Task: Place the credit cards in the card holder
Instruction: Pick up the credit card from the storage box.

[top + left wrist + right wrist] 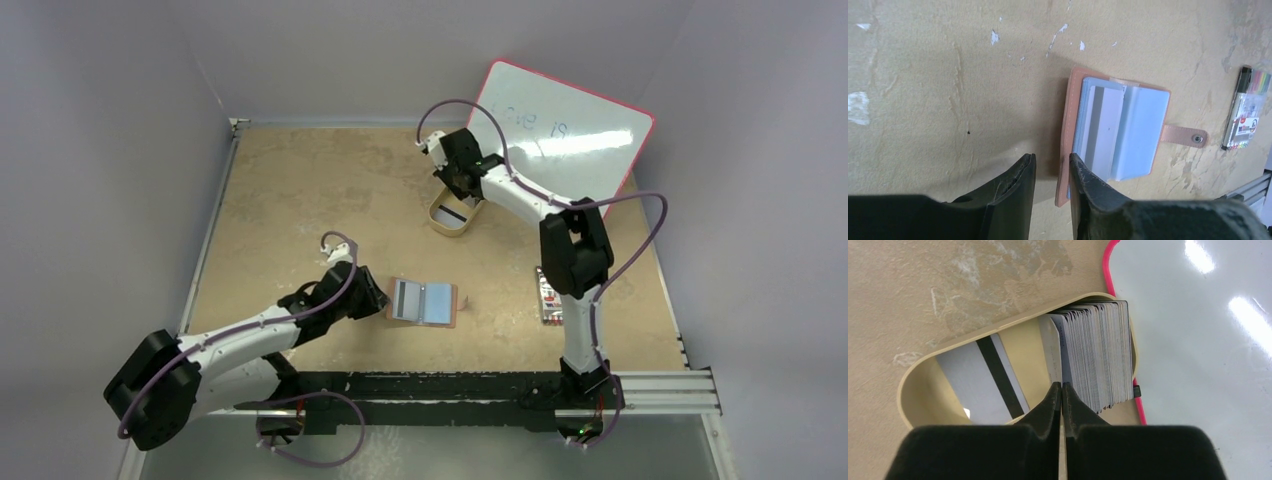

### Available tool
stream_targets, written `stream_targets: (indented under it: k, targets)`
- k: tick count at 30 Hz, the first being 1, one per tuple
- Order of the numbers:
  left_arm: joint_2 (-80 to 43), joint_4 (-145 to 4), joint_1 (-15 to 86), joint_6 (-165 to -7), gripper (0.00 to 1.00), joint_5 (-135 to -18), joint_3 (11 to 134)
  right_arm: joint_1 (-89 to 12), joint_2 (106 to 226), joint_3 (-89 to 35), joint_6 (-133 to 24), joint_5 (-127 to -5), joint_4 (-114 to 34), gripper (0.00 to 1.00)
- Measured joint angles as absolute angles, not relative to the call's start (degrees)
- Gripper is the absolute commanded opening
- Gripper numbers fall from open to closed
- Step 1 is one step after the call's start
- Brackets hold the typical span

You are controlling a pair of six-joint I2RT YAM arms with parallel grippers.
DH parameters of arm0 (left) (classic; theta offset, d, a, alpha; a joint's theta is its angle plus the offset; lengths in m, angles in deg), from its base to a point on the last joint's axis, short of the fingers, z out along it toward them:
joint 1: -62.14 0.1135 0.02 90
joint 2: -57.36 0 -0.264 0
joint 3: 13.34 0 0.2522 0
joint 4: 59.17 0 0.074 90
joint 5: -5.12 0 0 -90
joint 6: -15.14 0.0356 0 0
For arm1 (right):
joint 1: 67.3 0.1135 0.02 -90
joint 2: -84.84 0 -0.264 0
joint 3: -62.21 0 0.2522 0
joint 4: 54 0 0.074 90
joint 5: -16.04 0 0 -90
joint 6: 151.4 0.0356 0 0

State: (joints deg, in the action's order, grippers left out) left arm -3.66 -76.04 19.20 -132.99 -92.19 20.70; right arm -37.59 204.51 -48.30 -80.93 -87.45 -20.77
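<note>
**Card pinched at tray, holder open beside left arm**

At tan oval tray (913, 385): right gripper (1061, 387), jaws pressed together on top edge of front card (1050, 347) of the upright stack of credit cards (1095, 355). Thin pinch by the look of it, card not yet clear of the stack. Another dark-striped card (983, 372) flat on tray floor.

Low over worktop (923, 75): left gripper (1052, 162), jaws apart, nothing between, just beside left edge of card holder (1143, 130). Holder lying open and flat, snap tab (1185, 136) on the side away from left jaws, grey-striped card (1103, 125) sitting inside.

Key geometry: holder well apart from right jaws, toward near edge and slightly left of tray, long axis running left to right. Left arm far nearer.

Likely next: carry card over, lay it flat, feed into a slot. Left jaws free to pin holder. Risks: pinch slipping, holder sliding.
</note>
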Motion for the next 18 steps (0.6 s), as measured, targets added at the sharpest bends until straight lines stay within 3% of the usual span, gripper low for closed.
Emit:
stream_targets:
  k: [7,10,13,18]
  targets:
    - [1.52,-81.44,19.2,-134.5,0.42,-97.21,22.97,-38.18,200.06,-48.3,-77.26,-84.13,-18.57,0.0]
    - [4.26,-83.96,19.2,-135.2,0.55,-99.12,25.48,-38.48,196.69,-48.15,-74.94,-82.12,-18.52,0.0]
    - [6.09,-86.47,19.2,-135.46,0.61,-100.62,29.59,-38.61,192.69,-47.3,-70.39,-78.84,-18.7,0.0]
    - [9.46,-87.19,19.2,-135.77,0.6,-100.51,34.1,-38.59,182.74,-37.0,-59.79,-70.21,-24.16,0.0]
